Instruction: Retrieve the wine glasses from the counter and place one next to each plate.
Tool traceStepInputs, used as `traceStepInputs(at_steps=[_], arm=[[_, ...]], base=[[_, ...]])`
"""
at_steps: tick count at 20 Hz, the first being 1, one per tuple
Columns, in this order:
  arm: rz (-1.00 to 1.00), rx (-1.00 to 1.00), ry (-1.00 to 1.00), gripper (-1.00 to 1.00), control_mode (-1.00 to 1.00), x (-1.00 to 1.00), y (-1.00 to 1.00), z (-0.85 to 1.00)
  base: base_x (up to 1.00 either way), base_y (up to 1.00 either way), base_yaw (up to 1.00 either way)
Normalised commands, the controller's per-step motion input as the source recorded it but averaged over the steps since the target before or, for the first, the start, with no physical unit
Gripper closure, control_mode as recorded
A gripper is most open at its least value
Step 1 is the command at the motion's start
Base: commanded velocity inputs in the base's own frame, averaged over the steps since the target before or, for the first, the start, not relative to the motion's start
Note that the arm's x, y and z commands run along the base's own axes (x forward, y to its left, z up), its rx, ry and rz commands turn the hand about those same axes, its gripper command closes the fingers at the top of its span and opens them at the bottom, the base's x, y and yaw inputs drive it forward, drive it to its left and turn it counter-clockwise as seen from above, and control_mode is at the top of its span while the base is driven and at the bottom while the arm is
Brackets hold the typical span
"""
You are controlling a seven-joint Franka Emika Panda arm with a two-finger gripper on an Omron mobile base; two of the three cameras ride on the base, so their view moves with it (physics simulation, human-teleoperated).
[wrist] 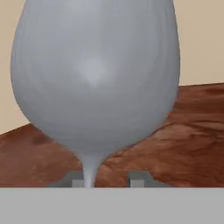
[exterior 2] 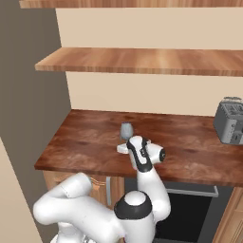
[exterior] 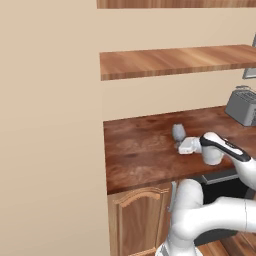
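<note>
Low over the counter [exterior: 140, 150], the arm reaches level; jaws narrowed around the wine glass [wrist: 94, 78] stem.

In the hand view the wine glass [wrist: 95, 83] is cut off by the top edge, so its rim is out of sight, and its foot is hidden below the grey band. In both base views the white hand covers the glass's stem and foot. The toaster [exterior: 243, 106] is cut by the right edge. Whether the gripper [wrist: 107, 180] touches the stem cannot be told.
</note>
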Motion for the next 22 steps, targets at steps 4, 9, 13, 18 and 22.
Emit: traceStepInputs(at_steps=[4,9,13,18,22], arm=[[-0.07,0.00,-0.17,1.00,-1.00,-0.14,0.06,0.68],[0.05,0.01,-0.32,1.00,-1.00,-0.25,0.13,1.00],[0.00,0.00,-0.23,1.00,-1.00,-0.09,0.18,1.00],[0.00,0.03,-0.05,1.00,-1.00,-0.01,-0.01,1.00],[0.00,0.04,-0.10,1.00,-1.00,-0.55,-0.38,0.98]], base=[[0.00,0.00,0.00],[0.00,0.00,0.00],[0.00,0.00,0.00],[0.00,0.00,0.00],[0.00,0.00,0.00]])
